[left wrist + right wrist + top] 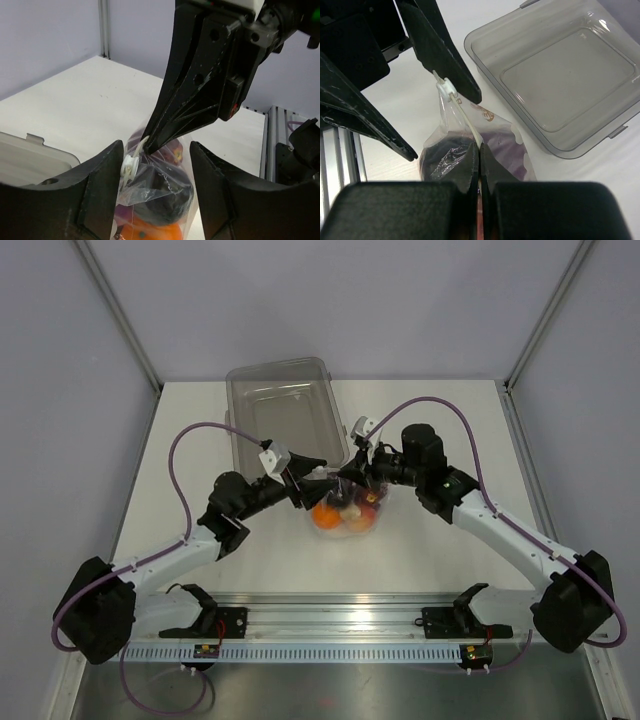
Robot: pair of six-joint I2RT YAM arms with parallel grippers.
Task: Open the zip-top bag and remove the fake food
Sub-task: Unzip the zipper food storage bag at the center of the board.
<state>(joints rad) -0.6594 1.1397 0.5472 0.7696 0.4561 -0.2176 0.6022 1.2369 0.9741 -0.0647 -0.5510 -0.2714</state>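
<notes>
The zip-top bag stands on the table between both grippers, full of fake food: an orange piece, peach and dark red pieces. My right gripper is shut on the bag's white zip strip; it also shows in the top view. My left gripper is open and straddles the bag's top, with the white slider beside its left finger. A large dark piece and the orange piece show through the plastic. In the top view the left gripper is at the bag's left.
A rigid clear rectangular bin stands just behind the bag, with nothing in it; in the right wrist view it lies close to the bag's right. A metal rail runs along the near table edge.
</notes>
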